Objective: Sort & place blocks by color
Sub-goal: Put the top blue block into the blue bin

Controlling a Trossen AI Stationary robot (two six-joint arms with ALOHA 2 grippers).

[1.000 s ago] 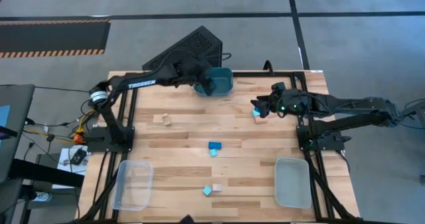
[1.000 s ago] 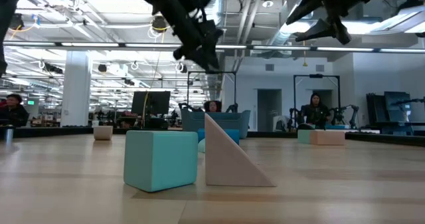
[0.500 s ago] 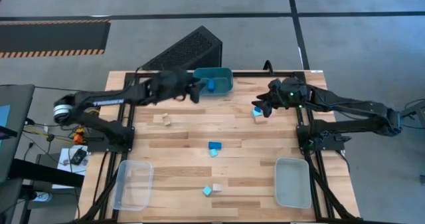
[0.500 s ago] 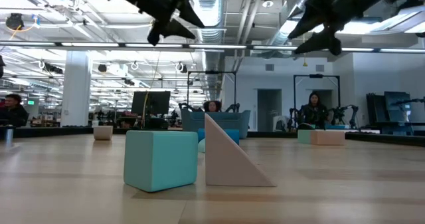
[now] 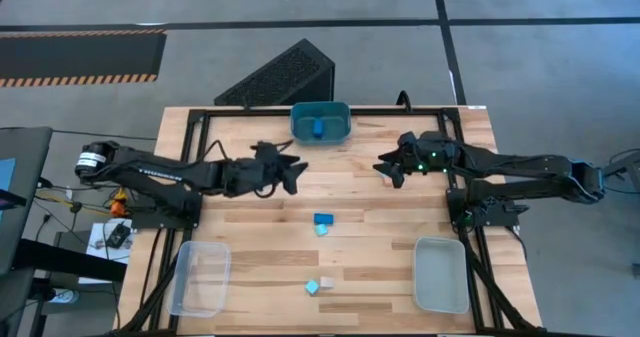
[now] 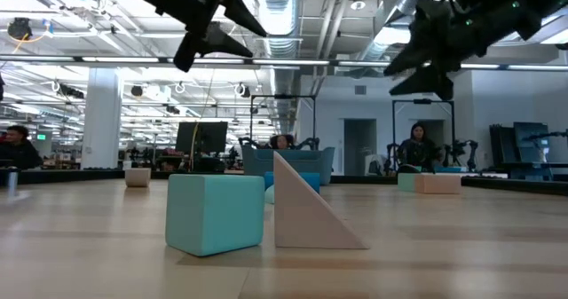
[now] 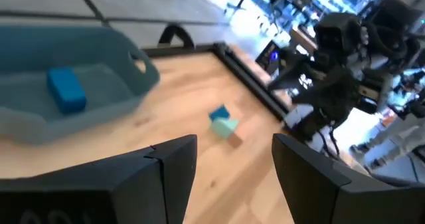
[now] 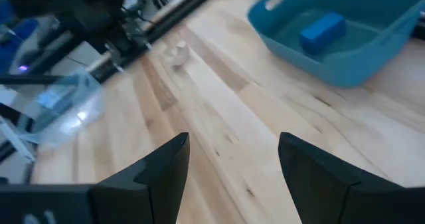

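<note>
Seen from above, we find one blue block (image 5: 317,129) lying inside the teal bin (image 5: 320,122) at the top centre of the table (image 5: 360,237); in the left wrist view it appears as a rounded, saturated blue brick (image 7: 66,90) on the bin floor. At mid-table a blue block (image 5: 323,219) touches a lighter cyan block (image 5: 321,230), and lower, near the bottom centre, a cyan cube (image 5: 312,288) sits just beside a tan wedge (image 5: 326,281); the low view shows this pair close up as a matte teal cube (image 6: 215,214) and a pale wooden ramp (image 6: 311,206). The left wrist view also shows a blue and cyan pair (image 7: 222,120) on the boards. The left arm reaches in from the left edge, low and nearly horizontal, its left gripper (image 5: 290,172) above the boards at centre left, jaws parted and holding nothing. The right arm stretches in from the right edge, its right gripper (image 5: 385,167) at upper centre right, jaws spread wide and empty. Two clear bins (image 5: 200,276) occupy the lower corners.
</note>
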